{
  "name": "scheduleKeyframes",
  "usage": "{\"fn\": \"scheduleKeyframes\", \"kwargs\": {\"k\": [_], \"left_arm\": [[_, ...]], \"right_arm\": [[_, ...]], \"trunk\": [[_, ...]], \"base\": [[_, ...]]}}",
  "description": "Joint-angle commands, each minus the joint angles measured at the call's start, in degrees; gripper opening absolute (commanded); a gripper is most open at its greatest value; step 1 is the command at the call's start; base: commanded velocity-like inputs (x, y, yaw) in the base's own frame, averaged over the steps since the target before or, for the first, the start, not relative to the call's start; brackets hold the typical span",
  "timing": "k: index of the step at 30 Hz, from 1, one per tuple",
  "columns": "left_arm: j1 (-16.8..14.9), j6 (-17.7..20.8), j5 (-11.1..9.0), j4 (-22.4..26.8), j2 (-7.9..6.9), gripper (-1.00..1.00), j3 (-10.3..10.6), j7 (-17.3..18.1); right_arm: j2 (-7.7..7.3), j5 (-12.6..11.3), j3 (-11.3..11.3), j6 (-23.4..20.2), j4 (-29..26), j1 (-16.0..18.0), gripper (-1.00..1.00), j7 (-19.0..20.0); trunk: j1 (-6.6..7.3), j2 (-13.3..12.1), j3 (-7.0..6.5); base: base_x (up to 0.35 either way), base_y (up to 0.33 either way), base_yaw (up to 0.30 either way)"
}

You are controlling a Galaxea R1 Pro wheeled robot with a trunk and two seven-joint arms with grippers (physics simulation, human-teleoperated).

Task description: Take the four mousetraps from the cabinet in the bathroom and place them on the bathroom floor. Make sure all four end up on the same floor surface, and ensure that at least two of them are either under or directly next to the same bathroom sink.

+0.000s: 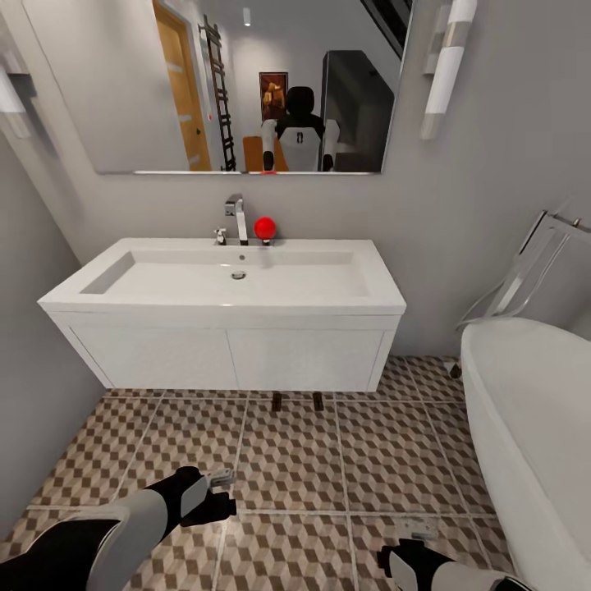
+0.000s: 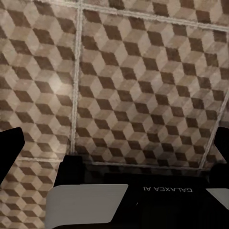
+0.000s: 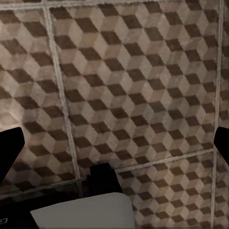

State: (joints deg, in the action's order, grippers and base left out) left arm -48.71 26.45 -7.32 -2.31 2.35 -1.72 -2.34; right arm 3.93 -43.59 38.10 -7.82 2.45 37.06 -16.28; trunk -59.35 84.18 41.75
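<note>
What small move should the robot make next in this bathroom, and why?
Probably back away and turn to fetch more mousetraps. Two small dark mousetraps already lie on the floor just under the sink, and both the left gripper and the right gripper hang open over the tiles, holding nothing.

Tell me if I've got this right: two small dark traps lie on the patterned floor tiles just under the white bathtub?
Not quite. In the head view, the two small dark mousetraps do lie on the cube-pattern tiled floor, but under the white two-door vanity with the wide white sink, not under the white rounded bathtub, which stands apart from them.
</note>
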Motion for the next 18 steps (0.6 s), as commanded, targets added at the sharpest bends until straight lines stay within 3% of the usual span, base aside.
{"fn": "scheduleKeyframes", "kwargs": {"k": [1, 9, 18], "left_arm": [[0.0, 0.0, -0.5, -0.1, 0.01, 1.0, -0.1, -0.3], [0.0, -0.2, -0.5, 0.0, 0.02, 1.0, -0.1, -0.3], [0.0, -0.3, -0.6, 0.0, -0.05, 1.0, -0.2, -0.3]], "right_arm": [[0.02, -0.2, 0.5, -0.2, 0.1, -0.1, 1.0, -0.1], [-0.04, -0.1, 0.5, -0.3, 0.0, -0.8, 1.0, 0.1], [-0.06, -0.1, 0.5, -0.3, 0.0, -0.9, 1.0, 0.1]], "trunk": [[0.0, 0.0, 0.04], [0.0, 0.0, 0.04], [0.0, 0.0, 0.04]], "base": [[0.0, 0.0, 0.0], [-0.017, 0.0, 0.0], [-0.215, 0.0, 0.0]]}}
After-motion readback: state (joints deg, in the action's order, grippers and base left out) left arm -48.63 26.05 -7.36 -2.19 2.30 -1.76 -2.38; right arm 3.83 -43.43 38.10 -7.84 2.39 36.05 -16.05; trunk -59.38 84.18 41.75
